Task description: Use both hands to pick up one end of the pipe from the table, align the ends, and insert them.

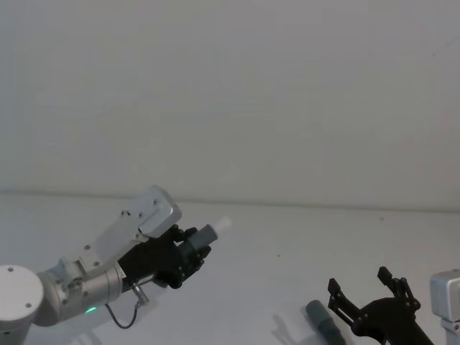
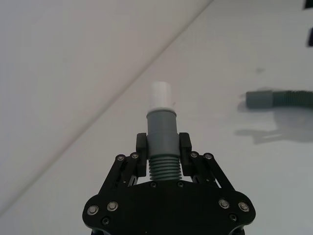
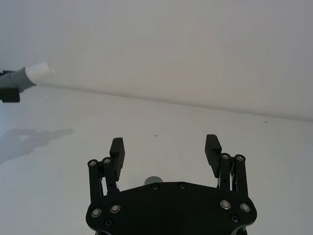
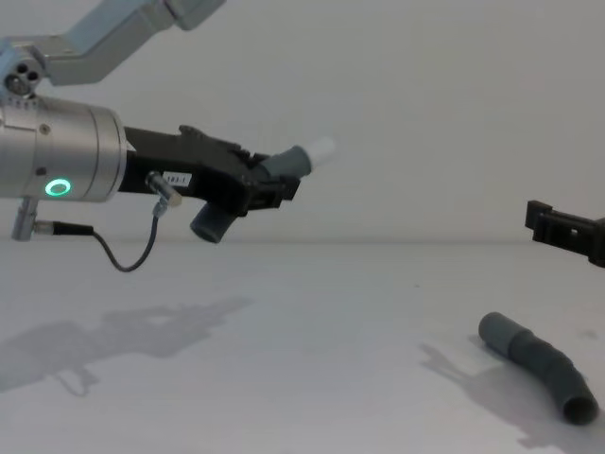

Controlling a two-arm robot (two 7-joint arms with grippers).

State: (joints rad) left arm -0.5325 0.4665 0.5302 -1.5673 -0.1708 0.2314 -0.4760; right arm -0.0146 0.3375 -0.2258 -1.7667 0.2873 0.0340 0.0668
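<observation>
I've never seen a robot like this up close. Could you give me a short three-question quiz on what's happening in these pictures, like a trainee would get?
1. True or false: the left black plastic jaw gripper is shut on the short grey corrugated hose piece with the white spigot tip.
2. Where is the longer grey corrugated hose piece? A) hanging in the air B) lying on the matte white table C) plugged onto the white spigot tip
3. Fill in: the right black plastic jaw gripper has its fingers ____.
Key: 1 true; 2 B; 3 open.
</observation>
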